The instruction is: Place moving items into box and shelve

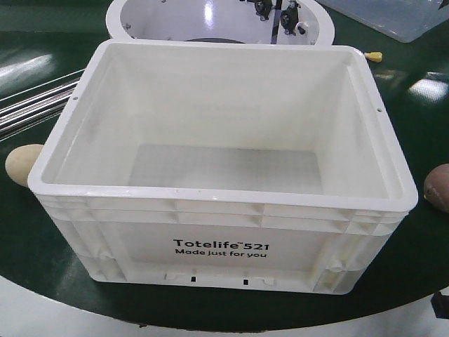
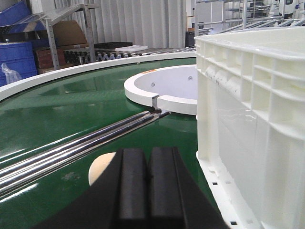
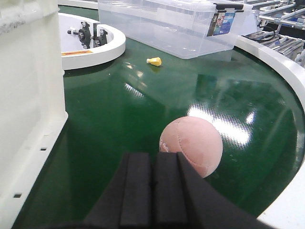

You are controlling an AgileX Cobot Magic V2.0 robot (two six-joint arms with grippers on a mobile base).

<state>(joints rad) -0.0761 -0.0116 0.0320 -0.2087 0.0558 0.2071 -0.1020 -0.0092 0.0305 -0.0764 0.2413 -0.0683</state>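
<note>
The white box [image 1: 210, 242], printed "Totelife 521", stands empty on the green turntable. A pale yellow lump [image 1: 24, 165] lies against its left side; in the left wrist view that pale lump [image 2: 101, 168] peeks out left of my left gripper [image 2: 147, 153], which is shut with nothing in it beside the box wall [image 2: 248, 133]. A pinkish-brown lump [image 1: 438, 188] lies right of the box. The right wrist view shows this pink lump [image 3: 193, 143] just ahead and right of my right gripper [image 3: 153, 157], also shut and empty, with the box wall [image 3: 28, 95] at its left.
Steel rails [image 2: 71, 148] cross the green surface [image 3: 143, 105] left of the box. A white ring hub [image 1: 217, 21] sits behind it. A clear lidded bin [image 3: 176, 26] and a small yellow piece [image 3: 154, 61] lie at the far right. The turntable's white rim [image 3: 286, 62] curves round.
</note>
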